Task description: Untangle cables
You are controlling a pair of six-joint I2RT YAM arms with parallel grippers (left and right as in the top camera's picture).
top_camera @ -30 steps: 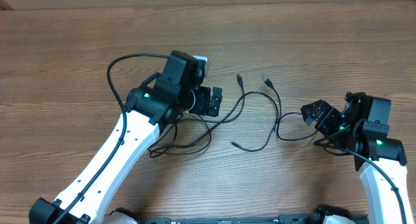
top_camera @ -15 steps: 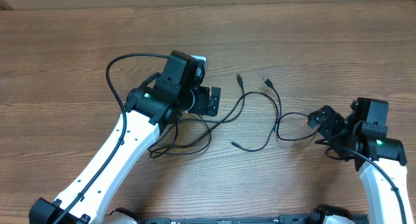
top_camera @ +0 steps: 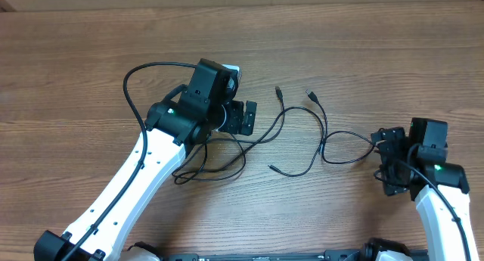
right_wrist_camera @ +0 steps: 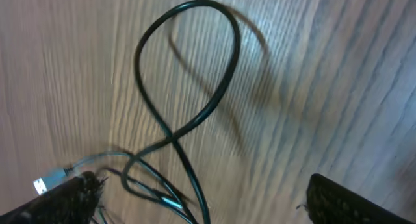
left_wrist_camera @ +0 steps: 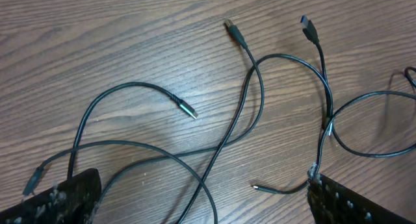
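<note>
Several thin black cables (top_camera: pixel 321 140) lie tangled on the wooden table between my two arms. Two plug ends (top_camera: pixel 279 90) point toward the far side, and a loose loop (top_camera: pixel 219 170) rests below my left arm. My left gripper (top_camera: pixel 252 118) hovers open over the left part of the tangle. In the left wrist view two cables (left_wrist_camera: pixel 214 156) cross between its spread fingers (left_wrist_camera: pixel 68 198), and nothing is gripped. My right gripper (top_camera: pixel 388 161) stands open at the cables' right end. The blurred right wrist view shows a cable loop (right_wrist_camera: pixel 188 68) running down between its fingers (right_wrist_camera: pixel 351 201).
A thicker black wire (top_camera: pixel 140 72) fixed to the left arm arches over the table's left side. Bare wood (top_camera: pixel 363 49) extends toward the far edge.
My right gripper has drawn back to the right and toward the near edge, turning as it went, and more of the cable's right end is now uncovered. The left arm has stayed still.
</note>
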